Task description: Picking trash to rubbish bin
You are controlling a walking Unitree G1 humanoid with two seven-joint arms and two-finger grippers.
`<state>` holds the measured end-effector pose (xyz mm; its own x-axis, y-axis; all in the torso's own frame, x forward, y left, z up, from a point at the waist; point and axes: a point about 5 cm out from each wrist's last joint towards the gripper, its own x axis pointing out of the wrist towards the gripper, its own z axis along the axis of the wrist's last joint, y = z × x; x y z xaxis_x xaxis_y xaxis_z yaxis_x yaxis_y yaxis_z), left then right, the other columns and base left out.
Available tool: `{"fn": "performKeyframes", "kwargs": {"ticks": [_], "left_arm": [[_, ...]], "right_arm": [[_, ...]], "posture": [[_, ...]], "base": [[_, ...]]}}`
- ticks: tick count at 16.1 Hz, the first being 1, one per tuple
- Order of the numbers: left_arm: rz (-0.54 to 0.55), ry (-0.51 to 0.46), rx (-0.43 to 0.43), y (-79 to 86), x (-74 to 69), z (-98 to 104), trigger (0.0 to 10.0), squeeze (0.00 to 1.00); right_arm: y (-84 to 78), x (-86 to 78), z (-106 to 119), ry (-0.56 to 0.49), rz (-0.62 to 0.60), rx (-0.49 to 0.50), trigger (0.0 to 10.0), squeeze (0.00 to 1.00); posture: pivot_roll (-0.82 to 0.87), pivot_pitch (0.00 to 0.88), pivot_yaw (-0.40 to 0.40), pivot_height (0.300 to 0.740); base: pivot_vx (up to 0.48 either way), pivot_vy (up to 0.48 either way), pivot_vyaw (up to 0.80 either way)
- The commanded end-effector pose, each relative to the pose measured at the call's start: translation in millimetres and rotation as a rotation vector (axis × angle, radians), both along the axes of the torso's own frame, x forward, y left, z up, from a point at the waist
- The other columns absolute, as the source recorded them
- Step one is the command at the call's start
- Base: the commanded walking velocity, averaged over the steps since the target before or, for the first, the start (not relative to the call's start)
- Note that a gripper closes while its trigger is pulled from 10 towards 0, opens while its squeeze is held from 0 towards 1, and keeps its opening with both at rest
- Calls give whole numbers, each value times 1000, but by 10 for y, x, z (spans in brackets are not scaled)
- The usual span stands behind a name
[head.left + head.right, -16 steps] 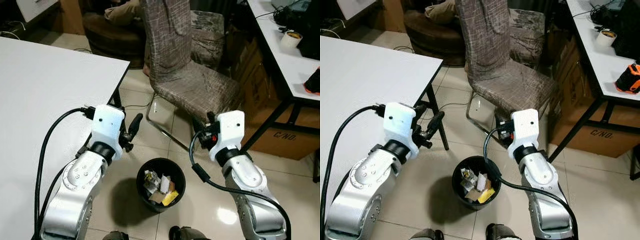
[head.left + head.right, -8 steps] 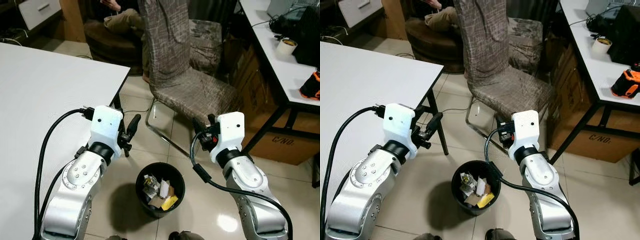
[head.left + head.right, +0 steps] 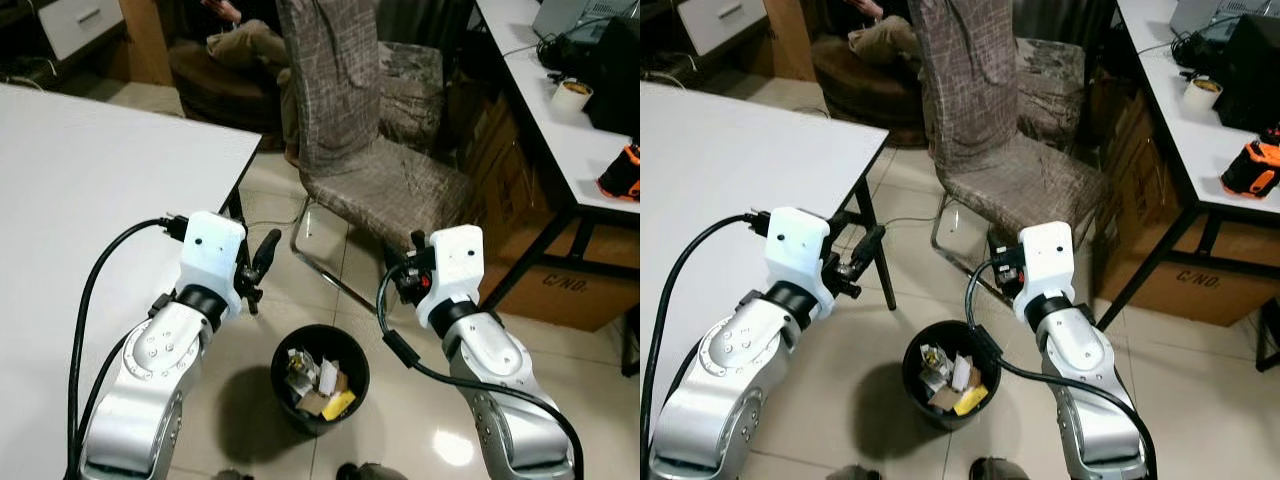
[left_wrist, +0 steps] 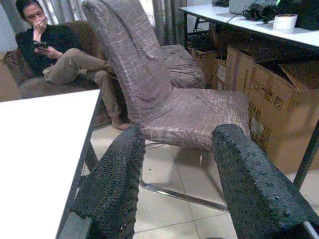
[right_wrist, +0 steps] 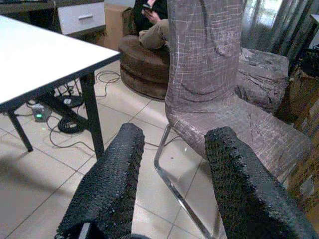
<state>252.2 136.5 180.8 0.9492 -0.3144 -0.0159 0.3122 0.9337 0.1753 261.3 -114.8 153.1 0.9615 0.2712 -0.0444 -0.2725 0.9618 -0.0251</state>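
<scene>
Below both hands (image 3: 262, 262), bin (image 3: 320, 375) holds trash (image 3: 318, 381).

right gripper (image 5: 172, 186) spread empty before a patterned chair (image 5: 219, 94).

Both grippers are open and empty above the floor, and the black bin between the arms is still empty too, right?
Not quite. The bin is not empty: the left eye view shows crumpled paper and a yellow scrap inside it. The rest holds: the left gripper and the right gripper are both open with nothing between their fingers, as each wrist view shows.
</scene>
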Motion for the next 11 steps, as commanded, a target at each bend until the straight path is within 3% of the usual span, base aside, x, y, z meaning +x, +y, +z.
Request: {"fn": "performKeyframes", "kwargs": {"ticks": [1, 11], "left_arm": [[2, 11, 6, 7, -18, -34, 10000, 0], [13, 17, 2, 20, -57, -46, 10000, 0]], "right_arm": [[3, -21, 39, -8, 3, -2, 10000, 0], [9, -32, 22, 10, 18, -9, 10000, 0]], "posture": [[-36, 70, -55, 740], [-31, 81, -64, 740]], "base": [[-255, 0, 0], [-270, 0, 0]]}}
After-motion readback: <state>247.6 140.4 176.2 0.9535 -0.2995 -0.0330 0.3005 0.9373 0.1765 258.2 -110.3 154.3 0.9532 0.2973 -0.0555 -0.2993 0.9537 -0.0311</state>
